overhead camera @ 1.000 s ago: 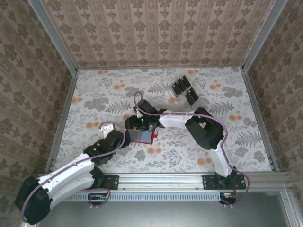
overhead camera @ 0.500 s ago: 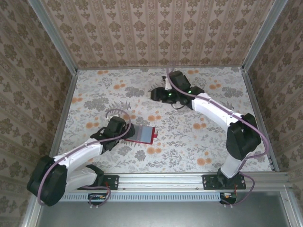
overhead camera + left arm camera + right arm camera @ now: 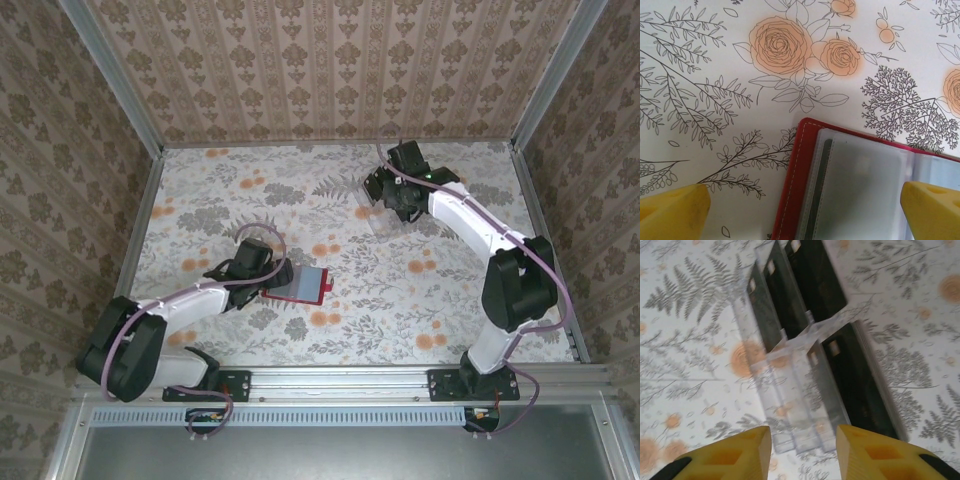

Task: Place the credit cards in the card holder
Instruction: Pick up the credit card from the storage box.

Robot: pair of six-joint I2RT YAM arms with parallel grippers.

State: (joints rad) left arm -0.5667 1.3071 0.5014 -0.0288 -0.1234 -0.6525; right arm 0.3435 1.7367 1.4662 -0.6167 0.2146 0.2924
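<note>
Judging from how things lie, the task is near its beginning. The credit cards (image 3: 812, 277) stand black in the slots of the clear rack (image 3: 795, 405), which sits toward the far edge of the table (image 3: 200, 200), right of the middle. The card holder (image 3: 855, 185) lies opened flat, left of the middle and closer to the near edge, well apart from the rack. In the left wrist view its clear inner sleeves look empty. A thin dark strip runs beside the outer red border, and it may be a card edge or only part of the holder itself; I cannot tell. So no card is surely inside, and several are left to carry over.

The left gripper (image 3: 802, 212) hangs low over the left part of the card holder with its fingers (image 3: 670, 212) spread as wide as they go. One fingertip is over bare table just beside the red border and the other is over the sleeves. They hold nothing, and I see no contact with the red cover.

The right gripper (image 3: 802, 450) is over the near end of the rack. Its fingers (image 3: 875, 452) are apart with a moderate gap and nothing is between them. They point at the rack's empty clear slots, and the cards are just beyond. No card is pinched yet, so the next pick is, in my judgement, the step in hand.
</note>
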